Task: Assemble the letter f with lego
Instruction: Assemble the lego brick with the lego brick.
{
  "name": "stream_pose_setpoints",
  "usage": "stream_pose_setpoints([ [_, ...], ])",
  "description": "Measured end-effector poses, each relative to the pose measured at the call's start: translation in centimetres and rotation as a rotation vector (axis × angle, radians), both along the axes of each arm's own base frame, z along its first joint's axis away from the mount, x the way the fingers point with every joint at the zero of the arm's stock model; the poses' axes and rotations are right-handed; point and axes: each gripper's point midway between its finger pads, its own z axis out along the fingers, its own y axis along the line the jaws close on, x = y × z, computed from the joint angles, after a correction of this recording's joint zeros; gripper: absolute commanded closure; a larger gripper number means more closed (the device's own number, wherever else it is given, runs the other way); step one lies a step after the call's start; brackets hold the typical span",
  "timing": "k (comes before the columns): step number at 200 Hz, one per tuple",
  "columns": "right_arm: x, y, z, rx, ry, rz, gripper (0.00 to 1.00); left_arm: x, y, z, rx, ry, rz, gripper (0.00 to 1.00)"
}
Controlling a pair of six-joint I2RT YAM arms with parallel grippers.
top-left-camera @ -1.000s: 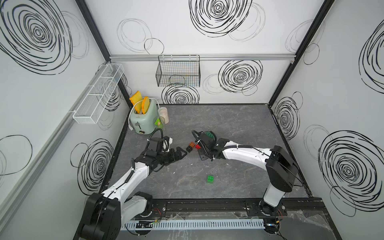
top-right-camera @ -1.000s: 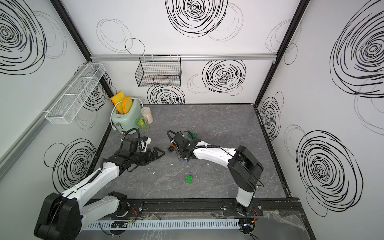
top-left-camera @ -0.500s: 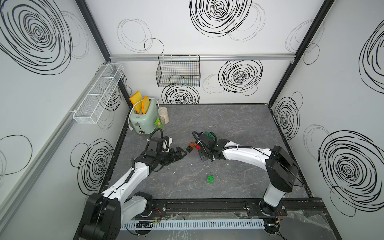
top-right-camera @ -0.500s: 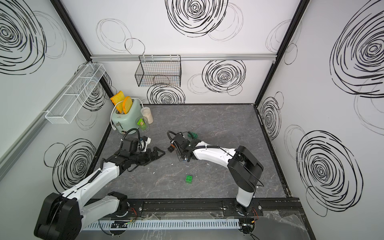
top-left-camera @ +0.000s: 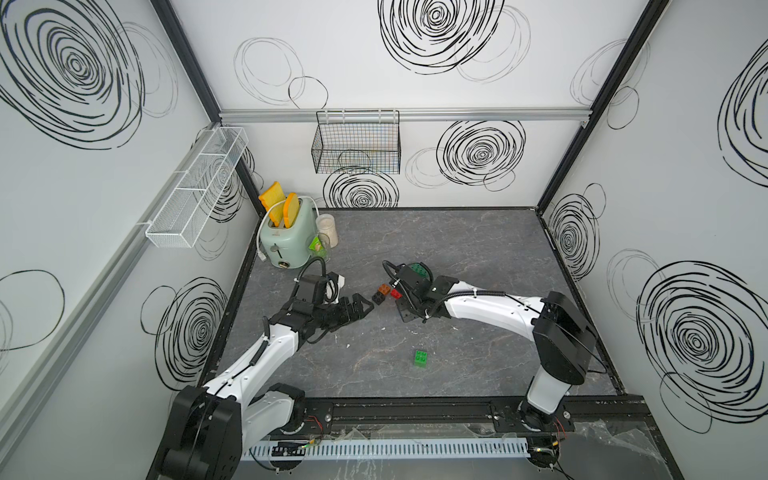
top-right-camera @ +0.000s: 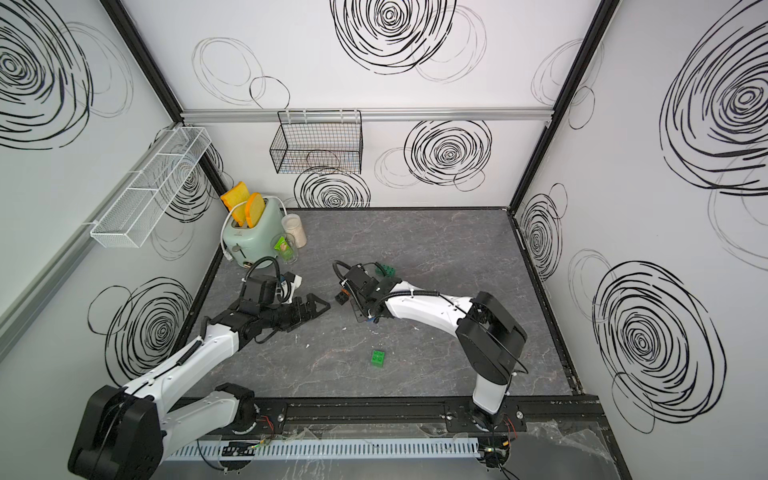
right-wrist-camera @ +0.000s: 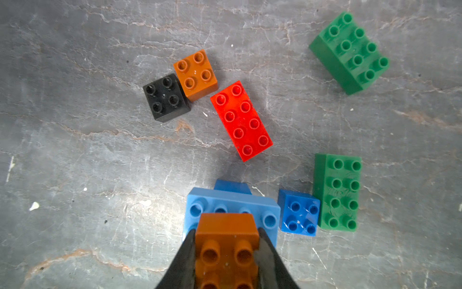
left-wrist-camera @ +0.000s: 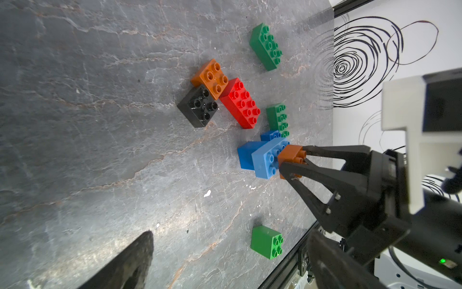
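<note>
In a top view, you are seeing the left gripper (top-left-camera: 366,306) left of centre, jaws standing wide, gripping nothing. Just right, the black brick (top-left-camera: 378,297) is touching the loose orange brick (top-left-camera: 384,289). At centre, the right gripper (right-wrist-camera: 226,231) is pinching the held orange brick (right-wrist-camera: 226,225) atop the light blue brick (right-wrist-camera: 270,212). The green brick (top-left-camera: 420,358) is lying apart, lower centre.

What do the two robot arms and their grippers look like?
The left arm and right arm have white links and black joints. Left gripper and right gripper are black, with tapering fingers. Black cables loop near both wrists.
</note>
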Motion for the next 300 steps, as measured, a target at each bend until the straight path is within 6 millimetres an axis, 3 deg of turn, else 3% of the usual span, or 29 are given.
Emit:
stream_pose_setpoints([
  [59, 0.9, 0.1, 1.0, 0.041, 0.02, -0.014, 0.7, -0.3, -0.5, 0.3, -0.005, -0.009, -0.019, 0.02],
  [136, 0.9, -0.5, -0.5, 0.014, 0.071, -0.024, 0.69, -0.8, -1.2, 1.0, -0.017, -0.033, -0.049, 0.02],
  [300, 1.3, 0.0, -0.6, 0.01, 0.073, -0.024, 0.69, -0.4, -0.7, 1.1, -0.02, -0.033, -0.029, 0.02],
])
